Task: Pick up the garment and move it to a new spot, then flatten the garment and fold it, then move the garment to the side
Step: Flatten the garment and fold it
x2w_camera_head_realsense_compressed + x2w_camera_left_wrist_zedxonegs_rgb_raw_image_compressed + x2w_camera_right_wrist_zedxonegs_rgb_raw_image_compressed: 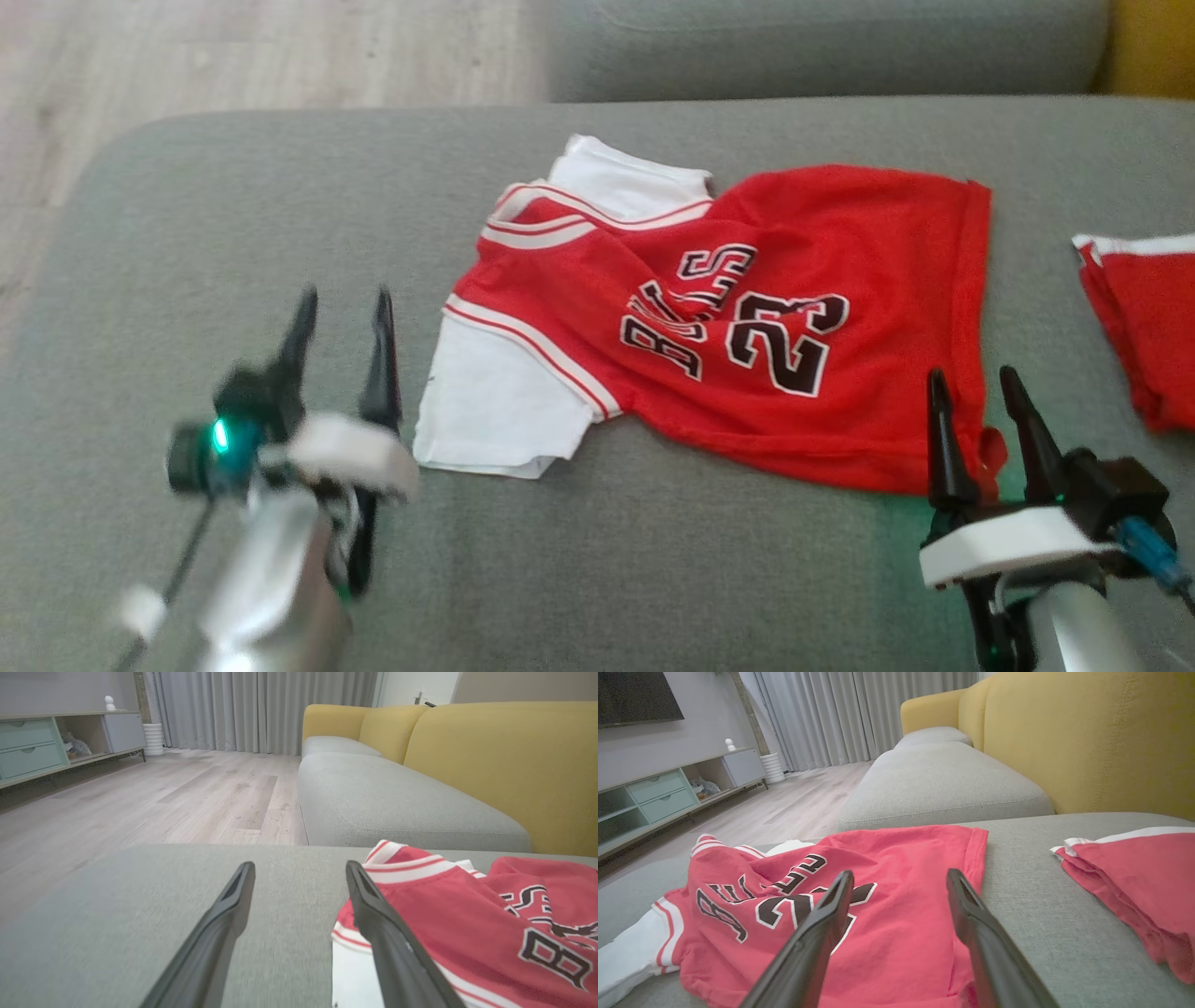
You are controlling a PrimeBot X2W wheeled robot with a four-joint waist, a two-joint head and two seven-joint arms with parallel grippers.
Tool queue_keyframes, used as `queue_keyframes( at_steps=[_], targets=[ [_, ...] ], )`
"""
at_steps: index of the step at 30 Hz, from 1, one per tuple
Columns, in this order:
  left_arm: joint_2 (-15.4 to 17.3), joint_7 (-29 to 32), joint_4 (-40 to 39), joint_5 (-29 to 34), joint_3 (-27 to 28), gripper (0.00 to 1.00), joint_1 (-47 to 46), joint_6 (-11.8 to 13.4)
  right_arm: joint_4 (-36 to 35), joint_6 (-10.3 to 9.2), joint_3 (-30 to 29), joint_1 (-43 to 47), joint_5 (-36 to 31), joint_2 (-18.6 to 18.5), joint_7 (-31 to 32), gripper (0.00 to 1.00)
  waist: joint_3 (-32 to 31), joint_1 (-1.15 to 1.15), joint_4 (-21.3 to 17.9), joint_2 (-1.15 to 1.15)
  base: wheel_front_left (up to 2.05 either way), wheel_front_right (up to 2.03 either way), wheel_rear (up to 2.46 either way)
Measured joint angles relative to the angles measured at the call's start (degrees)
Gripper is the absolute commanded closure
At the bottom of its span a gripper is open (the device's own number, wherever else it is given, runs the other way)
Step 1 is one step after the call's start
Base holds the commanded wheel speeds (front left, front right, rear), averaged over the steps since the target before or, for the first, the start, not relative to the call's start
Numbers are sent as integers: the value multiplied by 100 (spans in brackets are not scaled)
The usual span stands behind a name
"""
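Both tools released, jaws wide, nothing held. The red jersey (747,317) lies rumpled on the grey cushion (653,560), long axis running nine to three o'clock in the head view, sleeves left, hem right. Left tool (343,297) has the white sleeve (490,406) just beside it at three o'clock. Right tool (973,375) sits right at the hem's near corner, marginally closer, I'd say.

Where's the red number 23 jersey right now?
Head view: the red jersey lies rumpled at the centre of the grey sofa cushion, right of the left gripper, its near-right corner by the right gripper.
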Motion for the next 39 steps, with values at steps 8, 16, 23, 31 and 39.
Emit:
queue_keyframes(
  at_steps=[8, 16, 23, 31, 39],
  targets=[
    [-141, 1, -608, 36, 56, 0, 1094, 83, -41, 0, 44, 186, 48, 0, -1, 0, -121, 0, 187, 0, 0, 0, 0],
    [-133, 259, -411, 53, -122, 0, 989, -90, -42, 0, 93, 183, 47, 0, -1, 0, -65, 0, 56, 0, 0, 0, 0],
    [-122, 845, 179, 49, -263, 0, 905, -96, -41, 0, 93, 177, 47, 0, -1, 0, 71, 0, -135, 0, 0, 0, 0],
    [-89, 975, 628, 51, -265, 0, 622, 30, -35, 0, 90, 90, 46, 0, -2, 0, 226, 1, -283, 0, 0, 0, 0],
    [-96, 1063, 779, -71, -304, 100, 526, -137, 111, 0, 29, 96, 38, 0, -2, 0, 128, 1, -348, 0, 0, 0, 0]
  ],
)
